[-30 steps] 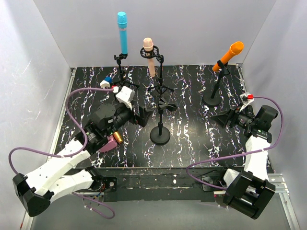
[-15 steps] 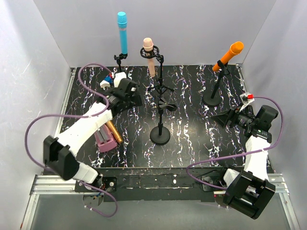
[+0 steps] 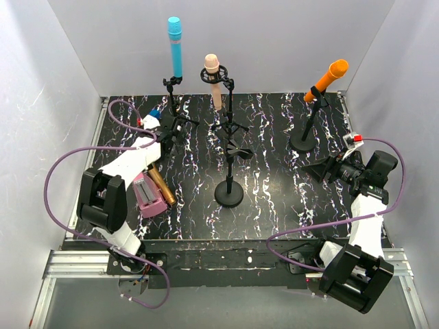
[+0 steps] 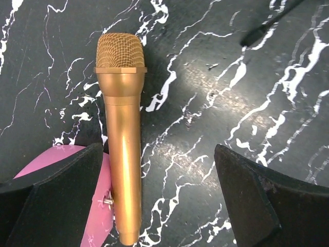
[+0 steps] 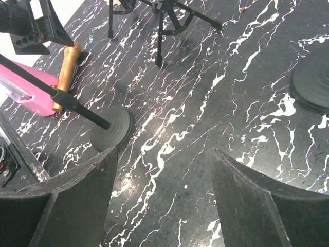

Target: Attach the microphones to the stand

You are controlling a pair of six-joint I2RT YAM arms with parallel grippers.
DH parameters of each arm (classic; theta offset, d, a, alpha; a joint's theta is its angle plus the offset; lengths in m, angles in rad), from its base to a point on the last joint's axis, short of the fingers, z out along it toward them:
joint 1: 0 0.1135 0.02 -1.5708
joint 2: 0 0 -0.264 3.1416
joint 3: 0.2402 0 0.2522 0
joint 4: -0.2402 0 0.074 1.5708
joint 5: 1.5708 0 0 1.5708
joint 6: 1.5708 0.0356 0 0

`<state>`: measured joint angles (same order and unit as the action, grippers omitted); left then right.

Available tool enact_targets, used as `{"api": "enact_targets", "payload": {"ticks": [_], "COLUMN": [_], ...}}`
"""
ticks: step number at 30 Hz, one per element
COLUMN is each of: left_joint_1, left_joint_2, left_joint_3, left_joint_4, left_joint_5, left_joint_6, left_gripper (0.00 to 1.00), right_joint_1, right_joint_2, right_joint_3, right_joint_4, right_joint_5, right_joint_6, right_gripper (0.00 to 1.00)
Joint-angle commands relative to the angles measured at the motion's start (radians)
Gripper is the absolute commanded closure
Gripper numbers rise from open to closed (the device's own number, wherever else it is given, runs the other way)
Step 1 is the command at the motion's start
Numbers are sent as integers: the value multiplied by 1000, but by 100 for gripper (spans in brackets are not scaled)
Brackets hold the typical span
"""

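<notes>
My left pincer (image 4: 159, 195) hangs spread apart over the golden-brown microphone (image 4: 123, 154) lying flat; my right pincer (image 5: 163, 200) is spread apart too.

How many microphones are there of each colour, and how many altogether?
cyan microphone: 1
pale pink microphone: 1
orange microphone: 1
golden-brown microphone: 1
Total: 4
</notes>
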<state>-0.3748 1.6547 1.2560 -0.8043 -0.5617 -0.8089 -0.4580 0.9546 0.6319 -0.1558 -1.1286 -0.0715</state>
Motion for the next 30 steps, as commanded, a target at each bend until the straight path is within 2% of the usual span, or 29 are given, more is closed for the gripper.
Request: {"api": "enact_targets", "payload": {"ticks": [1, 7, 13, 19, 25, 30], "left_joint_1": [46, 88, 123, 146, 163, 172], "left_joint_2": [17, 50, 102, 143, 177, 140], "left_joint_3": [-59, -116, -144, -145, -141, -145], "left_joint_4": [65, 103, 122, 154, 206, 266], "left_joint_5": [2, 16, 46, 78, 111, 129], "left_joint_6": [-45, -59, -85, -85, -49, 16], "left_gripper": [12, 18, 18, 25, 44, 85], "right_joint_1": [-5, -5, -7, -8, -11, -14], "right_joint_2": [-13, -11, -10, -11, -11, -14], "right_joint_3": [15, 15, 15, 15, 17, 17], "right_joint_4": [7, 7, 9, 7, 6, 6], "right_joint_5": [-10, -11, -8, -8, -8, -10], "right_joint_6": [-11, -11, -11, -14, -14, -13], "right_gripper": [21, 21, 21, 21, 21, 21]}}
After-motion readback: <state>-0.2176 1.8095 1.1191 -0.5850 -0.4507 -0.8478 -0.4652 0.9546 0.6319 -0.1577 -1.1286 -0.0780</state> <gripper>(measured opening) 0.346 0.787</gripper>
